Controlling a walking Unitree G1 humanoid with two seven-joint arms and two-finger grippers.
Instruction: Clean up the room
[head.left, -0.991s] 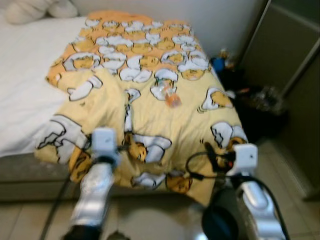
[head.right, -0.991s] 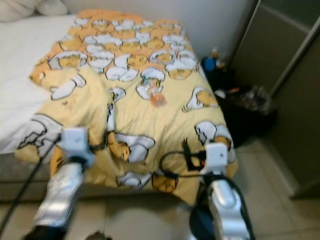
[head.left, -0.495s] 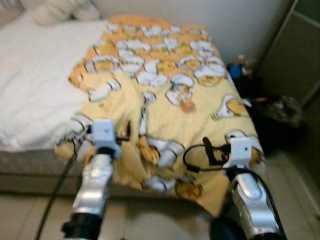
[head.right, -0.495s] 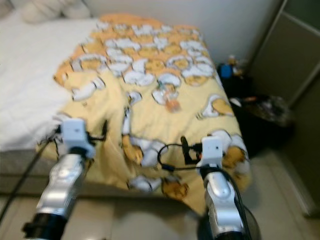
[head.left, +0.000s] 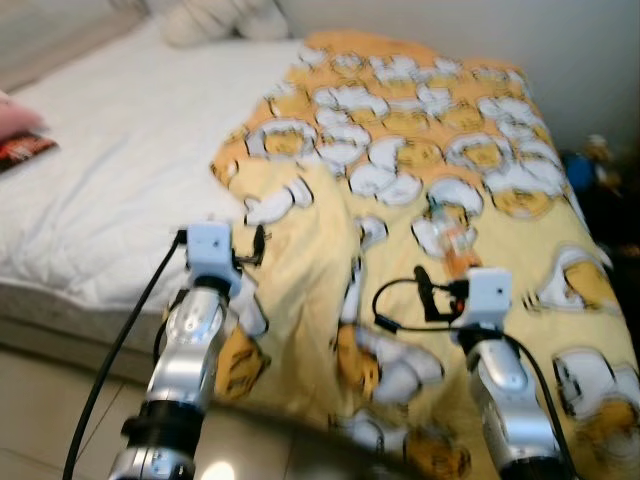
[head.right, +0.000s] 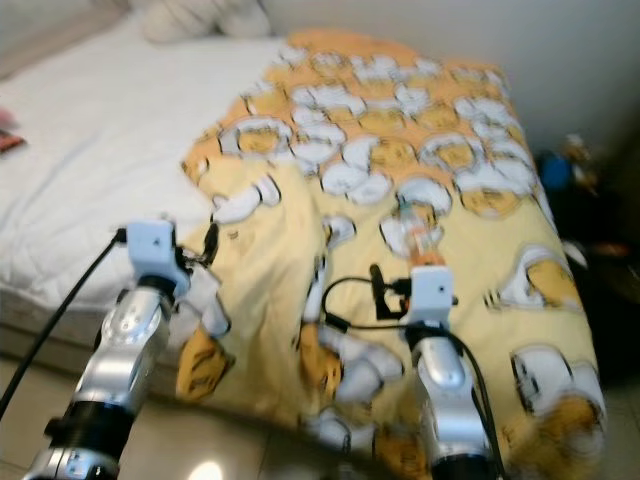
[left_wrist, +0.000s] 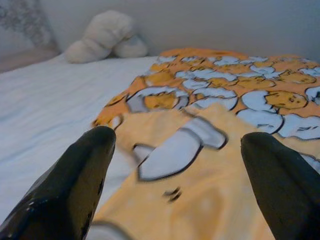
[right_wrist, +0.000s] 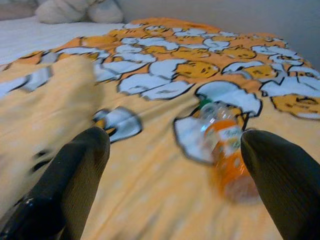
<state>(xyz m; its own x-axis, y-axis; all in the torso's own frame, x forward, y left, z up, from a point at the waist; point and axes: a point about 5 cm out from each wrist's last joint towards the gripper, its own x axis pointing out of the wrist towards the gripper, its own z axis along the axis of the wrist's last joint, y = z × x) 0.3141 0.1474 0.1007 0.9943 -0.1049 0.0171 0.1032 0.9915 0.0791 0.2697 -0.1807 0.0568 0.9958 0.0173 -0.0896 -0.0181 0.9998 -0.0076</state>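
Soft rumpled yellow cartoon blanket (head.left: 420, 190) drapes the bed's foot edge, a clear plastic bottle (right_wrist: 225, 145) with orange liquid lying on it. Left gripper (left_wrist: 175, 165) and right gripper (right_wrist: 175, 165) hover over it, jaws apart on both.

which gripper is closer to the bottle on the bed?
The right gripper. The bottle, lying on its side on the yellow blanket, sits just ahead of its open fingers; the left gripper faces the blanket's folded edge by the white sheet.

The bottle (right_wrist: 226, 150) lies on the blanket (head.left: 430, 160) just ahead of the right tool (right_wrist: 175, 190). The blanket's folded edge lies ahead of the left tool (left_wrist: 175, 185), with bare bed (head.left: 120, 170) to that tool's left and pillows (left_wrist: 107, 35) far beyond it.
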